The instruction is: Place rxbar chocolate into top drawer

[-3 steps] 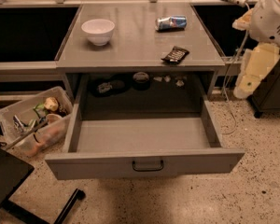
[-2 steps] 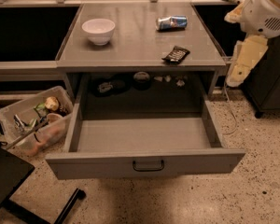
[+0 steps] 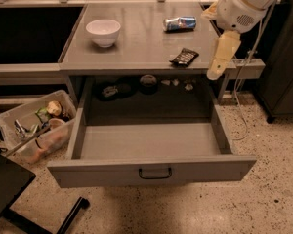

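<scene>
The rxbar chocolate [image 3: 184, 57], a small black wrapper with white lettering, lies flat on the grey desk top [image 3: 136, 45] near its front right corner. The top drawer [image 3: 151, 172] is pulled fully out below the desk, and its inside shows small items at the back. Its dark bar handle [image 3: 155, 173] is centred on the front. My gripper [image 3: 219, 60] hangs from the white arm at the upper right. It points down over the desk's right edge, just right of the bar and apart from it.
A white bowl [image 3: 103, 31] and a blue-and-silver soda can [image 3: 179, 23] on its side sit farther back on the desk. Small items lie in the shadowed back of the open drawer. A clear bin [image 3: 34, 126] of trash stands on the floor at left. A black chair base [image 3: 19, 199] is at the bottom left.
The arm has swung left and toward the desk, bringing the gripper from beyond the desk's right side to its right edge beside the bar. The desk items and drawer have not moved.
</scene>
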`<state>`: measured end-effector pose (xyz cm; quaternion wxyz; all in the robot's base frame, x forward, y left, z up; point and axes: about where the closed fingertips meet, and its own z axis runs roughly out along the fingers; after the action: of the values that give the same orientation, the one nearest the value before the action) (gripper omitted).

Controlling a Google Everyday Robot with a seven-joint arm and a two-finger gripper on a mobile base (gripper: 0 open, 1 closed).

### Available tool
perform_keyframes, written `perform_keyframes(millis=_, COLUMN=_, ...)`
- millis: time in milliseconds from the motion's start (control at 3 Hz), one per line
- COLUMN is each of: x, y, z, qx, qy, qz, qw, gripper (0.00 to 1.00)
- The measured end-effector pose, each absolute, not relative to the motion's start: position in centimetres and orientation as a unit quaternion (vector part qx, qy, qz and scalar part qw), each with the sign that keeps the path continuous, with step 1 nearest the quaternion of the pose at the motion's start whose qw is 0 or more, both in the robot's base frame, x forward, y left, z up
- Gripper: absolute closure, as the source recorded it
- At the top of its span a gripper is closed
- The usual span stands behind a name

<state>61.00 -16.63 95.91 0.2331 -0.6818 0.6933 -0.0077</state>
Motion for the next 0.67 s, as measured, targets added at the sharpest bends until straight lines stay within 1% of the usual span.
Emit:
perform_keyframes(millis=333, x=62.7, y=-13.4, z=95.3, qx=-0.709, qy=0.666, qz=0.004, qw=0.233, gripper=0.0)
perform_keyframes(millis=667, x=64.3, y=-11.2, z=95.0, qx=-0.729, qy=0.645, qz=-0.005, qw=0.231, gripper=0.0)
